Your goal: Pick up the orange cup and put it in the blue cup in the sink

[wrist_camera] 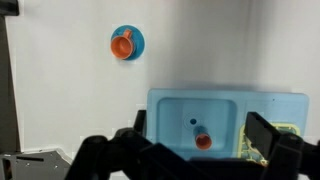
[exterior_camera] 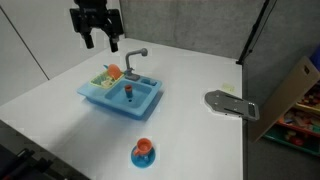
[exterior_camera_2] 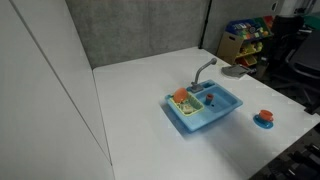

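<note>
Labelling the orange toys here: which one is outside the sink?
The orange piece on the blue round plate, out on the table; the orange cup and the larger orange item by the rack are in the sink.

At the wrist view's bottom edge your blurred dark gripper (wrist_camera: 198, 125) is cut off and hides the lower rim of the light blue rectangular plastic toy sink (wrist_camera: 170, 108).

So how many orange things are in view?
3: the orange cup in the sink basin, a larger orange item at its rack, an orange piece on the blue plate. Others could be hidden.
</note>
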Controlling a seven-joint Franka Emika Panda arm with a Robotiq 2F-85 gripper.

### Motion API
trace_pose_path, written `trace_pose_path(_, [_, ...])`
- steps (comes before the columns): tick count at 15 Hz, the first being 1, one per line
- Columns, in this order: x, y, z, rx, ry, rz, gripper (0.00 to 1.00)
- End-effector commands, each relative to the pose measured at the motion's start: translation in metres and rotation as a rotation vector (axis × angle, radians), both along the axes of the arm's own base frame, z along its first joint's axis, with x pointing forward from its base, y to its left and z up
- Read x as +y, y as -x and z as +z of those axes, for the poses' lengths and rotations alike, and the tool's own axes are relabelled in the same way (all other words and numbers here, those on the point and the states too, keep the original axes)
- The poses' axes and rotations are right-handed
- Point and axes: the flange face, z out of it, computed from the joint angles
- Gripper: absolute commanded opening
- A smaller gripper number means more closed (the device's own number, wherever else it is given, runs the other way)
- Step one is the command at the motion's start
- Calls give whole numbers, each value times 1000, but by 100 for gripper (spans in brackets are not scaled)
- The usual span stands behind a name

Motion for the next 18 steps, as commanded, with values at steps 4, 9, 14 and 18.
trace_pose_path(4, [-3,43,47,-40,-30,24,100])
trace_pose_path(9, [-4,71,74,-95,-38,24,100])
trace_pose_path(14, [-5,95,89,-132,-91,41,100])
trace_pose_path(18, [-7,106,97,-141,-128,43,100])
